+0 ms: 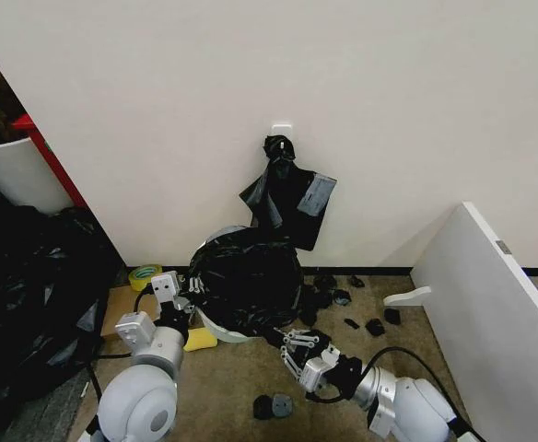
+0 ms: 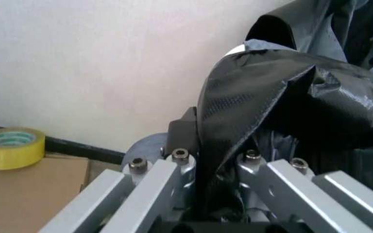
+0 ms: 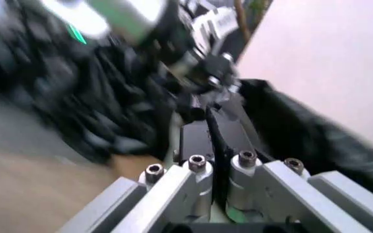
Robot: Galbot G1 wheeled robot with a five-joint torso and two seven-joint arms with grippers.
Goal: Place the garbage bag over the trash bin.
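I see the garbage bag [image 1: 247,276] lying over the trash bin [image 1: 216,330], which stands on the floor against the far wall; only a bit of the white rim shows at the near-left under the black plastic.

Left tool [image 1: 184,296] is at the left edge of the bag, just beside the bin rim. In the left wrist view the two fingers [image 2: 149,182] are pressed together on a fold of the bag [image 2: 258,107], so the plastic goes up from betw. them and spreads to the bin side.

Right tool [image 1: 292,343] is at the near-right edge of the bag, up at the height of the bin rim. In the right wrist view a thin black strip of the bag [image 3: 213,141] runs betw. its fingers [image 3: 173,189], which pinch it; picture is blurred, but the grip is visible.

So the bag is held on both sides, L and R, w/ the bin betw. the two tools.

On the wall above hangs a knotted bunch of black bags [image 1: 286,195]. A yellow tape roll [image 1: 145,274] lies left of the bin, on cardboard. Small black pieces are scattered on the floor to the right.
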